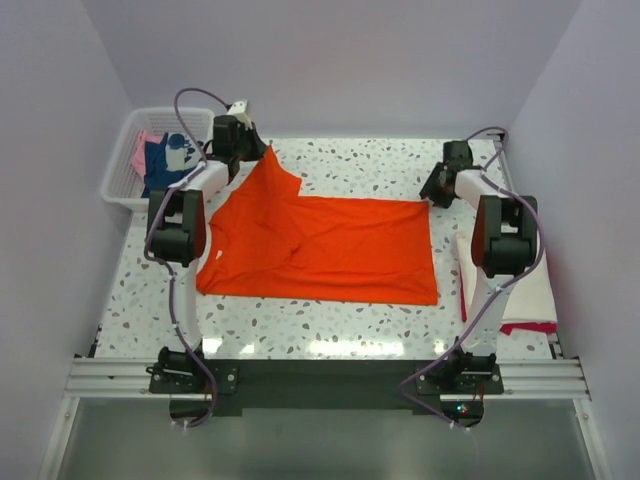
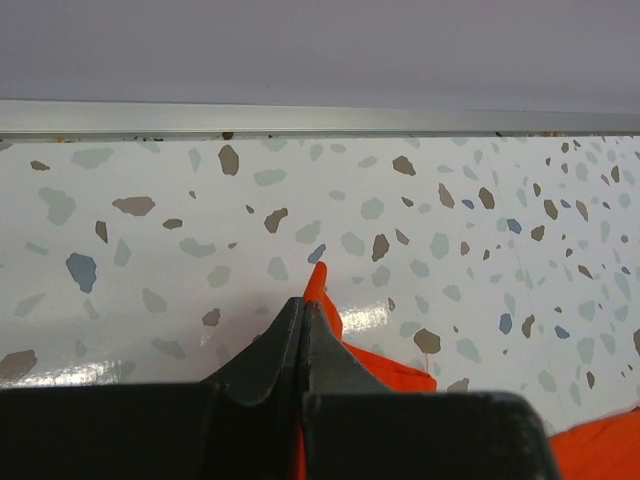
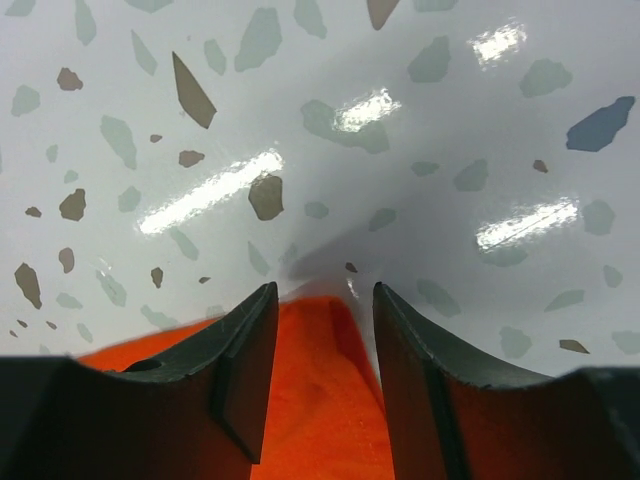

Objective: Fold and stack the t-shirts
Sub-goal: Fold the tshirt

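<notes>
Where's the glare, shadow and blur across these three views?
Top external: sharp, with faint glare patches along the near edge of the table. Left wrist: small highlight beside the orange t-shirt tip; left gripper dark, little detail. Right wrist: bright glare streaks on the table, grey shadow ahead of the right gripper.

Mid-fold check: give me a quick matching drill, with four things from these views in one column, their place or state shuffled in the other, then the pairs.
Things
1. left gripper
2. right gripper
3. basket
4. cream t-shirt

Place or state
A. lying folded at the right side
B. jaws apart, straddling the far right corner of the orange t-shirt
C. far left corner, holding pink cloth and navy cloth
D. shut on a raised corner of the orange t-shirt

Pairs: 1-D, 2-B, 3-C, 4-A
</notes>
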{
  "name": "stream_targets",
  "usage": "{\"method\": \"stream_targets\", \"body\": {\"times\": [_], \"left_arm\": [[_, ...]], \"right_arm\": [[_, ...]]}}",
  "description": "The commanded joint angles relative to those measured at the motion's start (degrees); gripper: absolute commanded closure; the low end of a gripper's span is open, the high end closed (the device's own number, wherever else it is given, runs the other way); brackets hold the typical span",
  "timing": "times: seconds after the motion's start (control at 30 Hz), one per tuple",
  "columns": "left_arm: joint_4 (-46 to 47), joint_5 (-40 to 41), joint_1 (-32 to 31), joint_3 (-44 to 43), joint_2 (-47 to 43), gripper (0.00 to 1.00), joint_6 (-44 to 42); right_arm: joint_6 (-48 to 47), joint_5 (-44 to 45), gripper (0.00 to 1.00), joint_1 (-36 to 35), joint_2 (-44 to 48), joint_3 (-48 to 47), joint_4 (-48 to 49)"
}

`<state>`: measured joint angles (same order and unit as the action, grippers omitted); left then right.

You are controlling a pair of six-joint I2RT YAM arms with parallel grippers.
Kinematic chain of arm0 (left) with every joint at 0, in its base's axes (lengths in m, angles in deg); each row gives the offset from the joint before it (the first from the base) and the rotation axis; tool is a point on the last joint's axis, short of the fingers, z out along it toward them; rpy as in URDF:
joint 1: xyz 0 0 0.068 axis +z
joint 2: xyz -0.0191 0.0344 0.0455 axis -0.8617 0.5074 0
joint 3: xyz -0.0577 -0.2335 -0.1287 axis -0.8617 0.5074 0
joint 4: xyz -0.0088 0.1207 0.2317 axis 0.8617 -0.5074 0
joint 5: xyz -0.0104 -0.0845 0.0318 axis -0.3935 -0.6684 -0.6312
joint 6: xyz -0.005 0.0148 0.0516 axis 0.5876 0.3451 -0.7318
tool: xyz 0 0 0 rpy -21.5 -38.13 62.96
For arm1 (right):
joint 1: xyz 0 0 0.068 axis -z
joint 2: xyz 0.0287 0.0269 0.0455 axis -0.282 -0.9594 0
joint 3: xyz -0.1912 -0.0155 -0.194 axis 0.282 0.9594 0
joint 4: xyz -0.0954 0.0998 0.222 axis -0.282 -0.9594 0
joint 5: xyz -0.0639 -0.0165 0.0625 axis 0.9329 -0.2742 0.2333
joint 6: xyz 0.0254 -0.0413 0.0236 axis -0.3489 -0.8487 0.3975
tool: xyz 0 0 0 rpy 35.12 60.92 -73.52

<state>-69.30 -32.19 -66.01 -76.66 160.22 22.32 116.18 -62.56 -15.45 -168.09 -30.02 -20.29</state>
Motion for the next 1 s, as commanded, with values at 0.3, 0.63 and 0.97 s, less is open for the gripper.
{"method": "stream_targets", "body": {"times": [0.3,0.63,0.97], "left_arm": [[4.49,-0.69,1.40,0.36,-4.74,1.00,1.12],[4.75,-1.31,1.49,0.36,-4.66,1.00,1.39],[4.14,-1.66,1.58,-1.22,-4.66,1.00,1.74]], "right_arm": [[1.75,-3.22,0.67,1.00,-2.41,-3.05,-0.26],[2.62,-5.86,0.71,1.00,-1.26,-0.49,1.06],[2.28,-5.33,1.00,1.09,-1.44,-2.60,-0.61]]}}
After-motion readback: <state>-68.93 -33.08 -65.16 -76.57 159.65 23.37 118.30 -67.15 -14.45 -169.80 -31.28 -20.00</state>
